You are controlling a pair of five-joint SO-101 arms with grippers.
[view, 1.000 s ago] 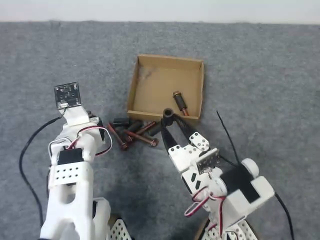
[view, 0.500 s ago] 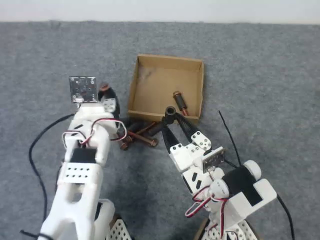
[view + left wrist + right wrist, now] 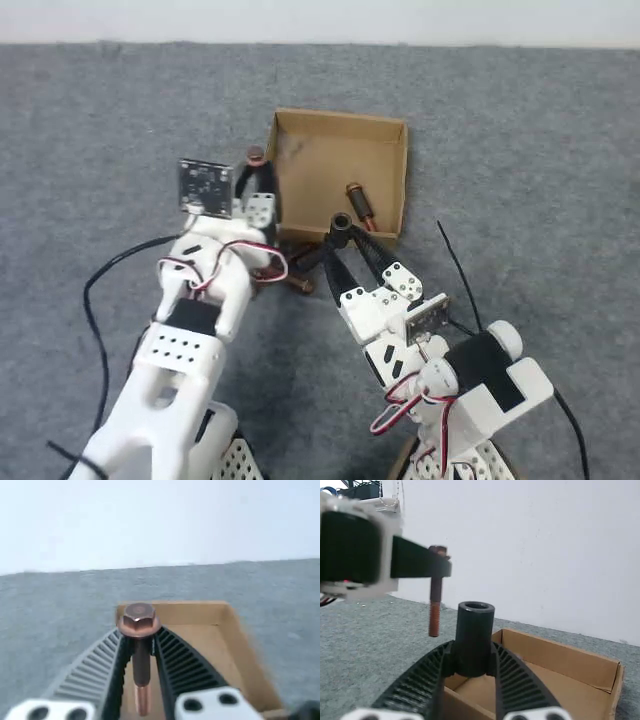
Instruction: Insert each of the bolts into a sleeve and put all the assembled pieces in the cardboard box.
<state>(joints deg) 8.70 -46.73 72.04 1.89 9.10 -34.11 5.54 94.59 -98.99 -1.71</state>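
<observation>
Alignment decides this: your left gripper (image 3: 140,637) clamps the copper hex-head bolt (image 3: 141,672) tip-down beside the brown cardboard box (image 3: 340,116), so centre it over the upright black cylindrical sleeve (image 3: 475,630) that your right gripper (image 3: 472,655) pinches, then lower.

**Where Things Sit Around the Box**

The cardboard box (image 3: 338,117) rests on the carpet (image 3: 520,150) at the far middle, ahead of both arms. An assembled piece (image 3: 358,203) lies inside it, toward its near right corner. The left gripper (image 3: 258,172) holds a bolt (image 3: 141,655) upright over the box's left wall. The right gripper (image 3: 340,235) holds a sleeve (image 3: 474,635) upright at the box's near wall. Loose bolts and sleeves (image 3: 305,262) lie just before the near wall, between the arms.
</observation>
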